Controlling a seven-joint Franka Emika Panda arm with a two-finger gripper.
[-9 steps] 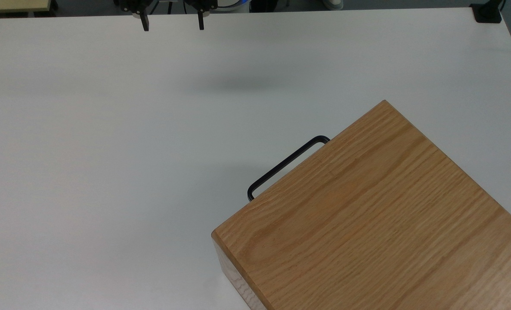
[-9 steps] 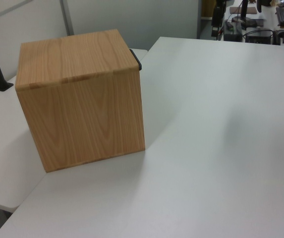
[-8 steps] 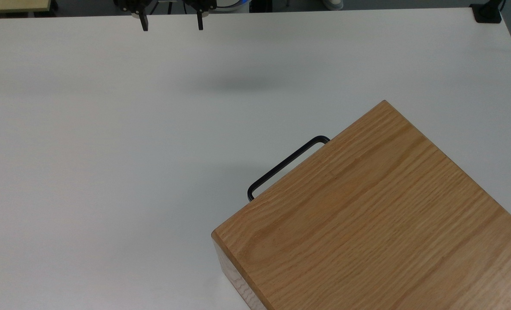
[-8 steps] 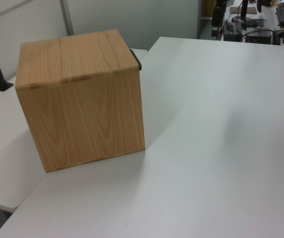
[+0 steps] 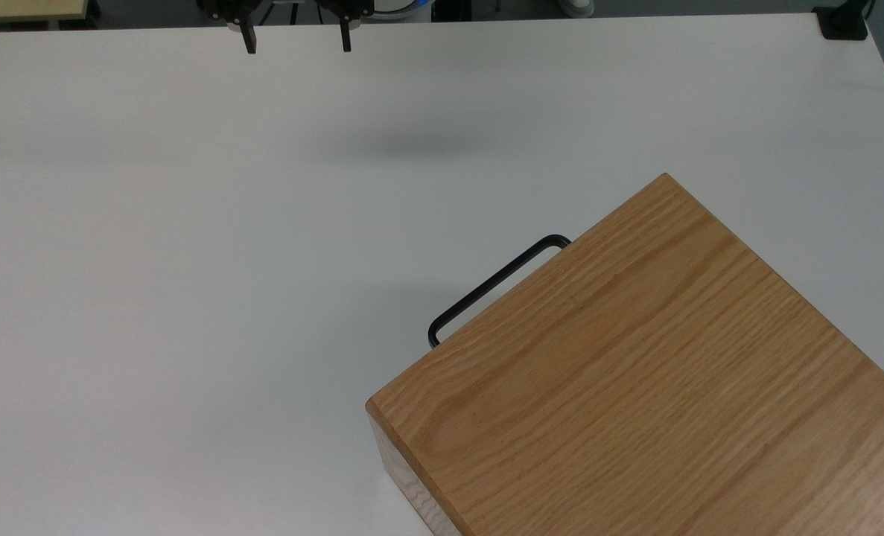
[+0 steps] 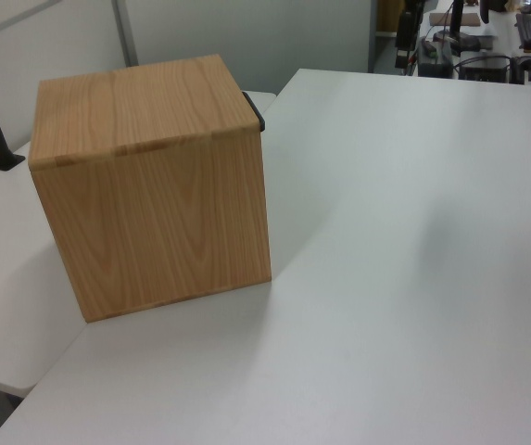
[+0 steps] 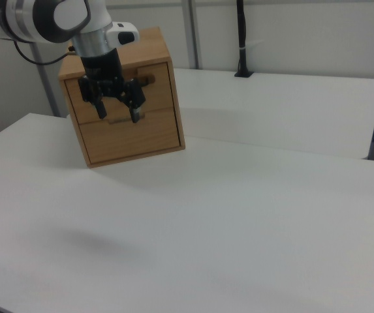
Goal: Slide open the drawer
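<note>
Progress toward opening the drawer (image 7: 118, 88) is nil as far as the views show: its front panel sits flush with the face of the oak casing (image 5: 635, 372), and no gap or side rail is exposed.

Position of the task's thing: the drawer occupies the upper part of the casing front in the right view, above a second, lower front panel (image 7: 131, 134). Its black bar handle (image 5: 490, 286) projects from the casing's edge in the top view and points toward the open area of the white table (image 5: 188, 260). In the left view the handle's end (image 6: 255, 112) shows just past the casing's upper far corner.

Position of the gripper (image 5: 297, 37): it is held at the far edge of the table in the top view, well apart from the handle. In the right view the gripper (image 7: 116, 106) overlaps the casing front, but this is judged to be a line-of-sight effect, since the top view shows clear table between them.

State of the gripper: the two fingers are spread wide with nothing between them.

Remaining steps, as a judgement:
- Travel across the table to the handle.
- Align the fingers across the bar.
- Close on the bar.
- Pull straight out along the rails.
</note>
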